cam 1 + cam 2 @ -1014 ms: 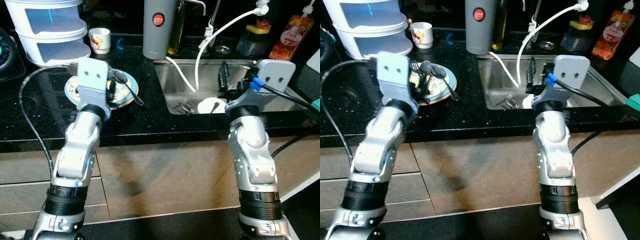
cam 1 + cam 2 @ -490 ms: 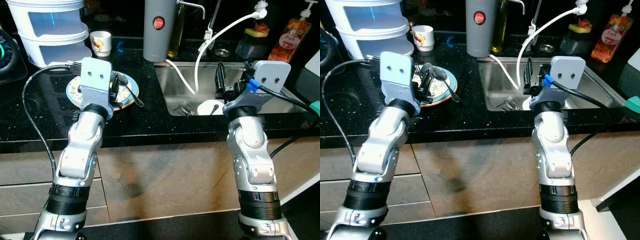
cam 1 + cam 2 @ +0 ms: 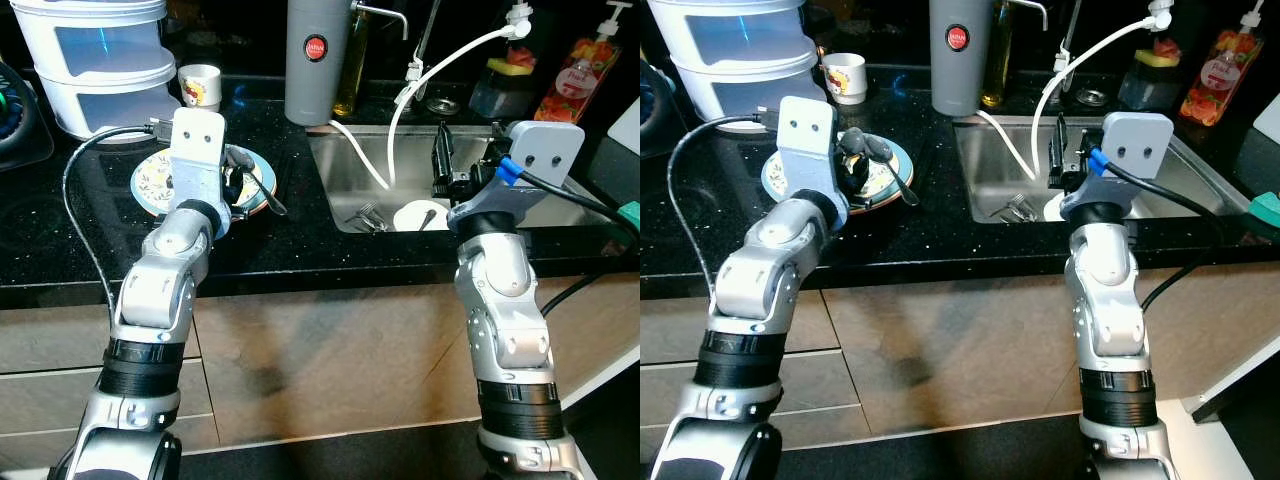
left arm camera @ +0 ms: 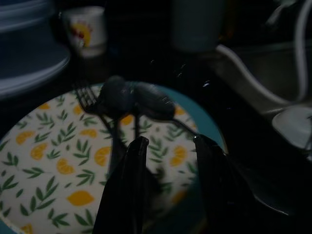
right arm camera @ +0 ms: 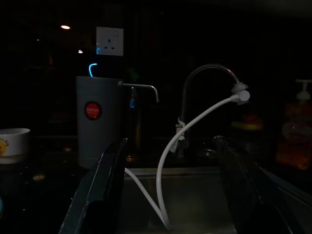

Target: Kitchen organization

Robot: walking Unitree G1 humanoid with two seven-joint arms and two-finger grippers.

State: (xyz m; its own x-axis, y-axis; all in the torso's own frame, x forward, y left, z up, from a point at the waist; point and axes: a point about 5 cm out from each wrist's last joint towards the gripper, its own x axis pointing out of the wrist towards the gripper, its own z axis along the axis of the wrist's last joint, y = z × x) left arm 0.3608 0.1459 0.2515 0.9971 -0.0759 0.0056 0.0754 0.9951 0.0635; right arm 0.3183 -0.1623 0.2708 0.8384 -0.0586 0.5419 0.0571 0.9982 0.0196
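Observation:
A teal-rimmed plate [image 3: 150,181] with a lemon-and-leaf print lies on the black counter. Two dark spoons [image 4: 140,97] and a fork [image 4: 89,100] rest on it. My left gripper [image 4: 168,146] hovers low over the plate's right half, open. Its two fingers sit either side of a spoon handle, just short of the spoon bowls. My right gripper [image 3: 440,160] is raised over the steel sink [image 3: 520,205], its fingers [image 5: 105,185] spread wide open and holding nothing. In the sink lie a white bowl [image 3: 415,213] and a fork [image 3: 368,213].
A grey water filter, a small white cup [image 3: 200,85] and stacked white containers [image 3: 100,60] stand along the back. A white hose [image 3: 400,100] loops from the tap into the sink. Bottles [image 3: 575,75] stand at the back right.
My left arm has swung a little to the right over the plate. The right arm has hardly moved.

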